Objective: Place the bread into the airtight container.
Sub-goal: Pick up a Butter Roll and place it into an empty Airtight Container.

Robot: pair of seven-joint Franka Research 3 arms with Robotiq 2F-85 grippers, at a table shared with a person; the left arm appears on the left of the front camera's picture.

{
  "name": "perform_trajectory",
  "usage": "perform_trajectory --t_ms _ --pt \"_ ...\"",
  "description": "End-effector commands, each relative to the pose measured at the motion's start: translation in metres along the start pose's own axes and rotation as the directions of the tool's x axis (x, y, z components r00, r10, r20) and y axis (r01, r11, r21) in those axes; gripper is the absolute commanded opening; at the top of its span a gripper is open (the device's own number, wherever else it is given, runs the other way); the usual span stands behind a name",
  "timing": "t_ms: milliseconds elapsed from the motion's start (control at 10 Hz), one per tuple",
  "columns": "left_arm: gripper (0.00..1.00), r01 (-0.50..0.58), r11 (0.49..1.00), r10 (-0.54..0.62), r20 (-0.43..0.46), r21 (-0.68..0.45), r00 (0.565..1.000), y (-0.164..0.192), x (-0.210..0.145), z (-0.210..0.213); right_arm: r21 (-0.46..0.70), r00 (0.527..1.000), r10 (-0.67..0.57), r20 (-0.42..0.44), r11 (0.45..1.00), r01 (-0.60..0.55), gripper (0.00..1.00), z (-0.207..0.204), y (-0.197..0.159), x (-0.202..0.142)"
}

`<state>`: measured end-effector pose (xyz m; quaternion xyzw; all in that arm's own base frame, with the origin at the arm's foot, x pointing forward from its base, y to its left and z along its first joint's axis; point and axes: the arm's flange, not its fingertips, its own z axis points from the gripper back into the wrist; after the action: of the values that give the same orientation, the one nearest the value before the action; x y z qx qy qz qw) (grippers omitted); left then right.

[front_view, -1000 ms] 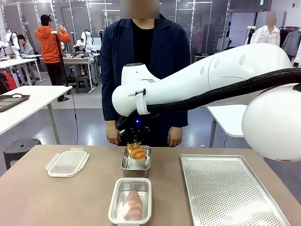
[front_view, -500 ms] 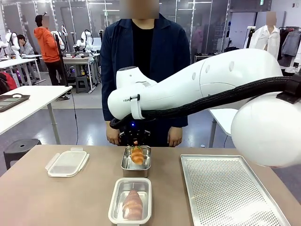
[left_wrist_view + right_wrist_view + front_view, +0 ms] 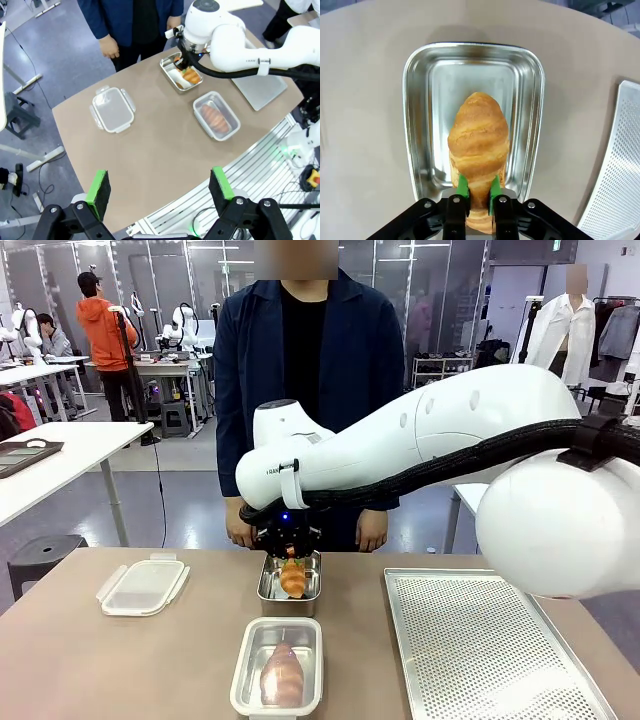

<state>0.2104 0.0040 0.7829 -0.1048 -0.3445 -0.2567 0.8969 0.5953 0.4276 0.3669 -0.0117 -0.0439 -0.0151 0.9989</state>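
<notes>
The right tool [image 3: 479, 192] is over the metal tray [image 3: 417, 125] at the far middle of the bench [image 3: 120, 660], its green pads [image 3: 463, 186] set close against the lower end of a croissant [image 3: 479, 140]; whether they press it or have just let go I cannot tell. The croissant lies inside that tray. Nearer the robot, a clear airtight container [image 3: 248, 672] holds another croissant [image 3: 282, 676]. The metal tray's lid [image 3: 143, 586] lies to the robot's left, and a perforated baking sheet [image 3: 490, 645] lies to the right. The left tool [image 3: 160, 186] hangs high above the bench edge, its jaws spread wide with nothing between them. A person [image 3: 300, 360] stands at the far side.
</notes>
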Motion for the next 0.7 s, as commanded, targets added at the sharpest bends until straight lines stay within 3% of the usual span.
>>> perform_trajectory --t_ms 0,100,200,300,600 --pt "1.00 0.017 1.000 -0.017 0.004 -0.021 1.000 -0.0010 0.0008 -0.0001 0.012 0.999 -0.018 0.039 1.000 0.017 0.50 0.0000 -0.0003 0.0115" --pt "1.00 0.017 1.000 -0.017 0.004 -0.021 1.000 -0.0010 0.0008 -0.0001 0.020 0.999 -0.005 0.031 1.000 0.005 0.62 -0.0014 -0.0013 0.0130" --pt "1.00 0.017 1.000 -0.017 0.004 -0.021 1.000 -0.0010 0.0008 -0.0001 0.010 1.000 -0.008 0.028 1.000 0.008 0.85 -0.0010 -0.0032 0.0138" --pt "1.00 0.017 1.000 -0.017 0.004 -0.021 1.000 -0.0010 0.0008 -0.0001 0.011 0.999 -0.010 0.032 1.000 0.010 0.98 -0.0001 -0.0049 0.0136" --pt "1.00 0.017 1.000 -0.017 0.004 -0.021 1.000 -0.0010 0.0008 -0.0001 0.025 0.999 -0.007 0.047 1.000 0.005 1.00 0.0003 -0.0075 0.0126"
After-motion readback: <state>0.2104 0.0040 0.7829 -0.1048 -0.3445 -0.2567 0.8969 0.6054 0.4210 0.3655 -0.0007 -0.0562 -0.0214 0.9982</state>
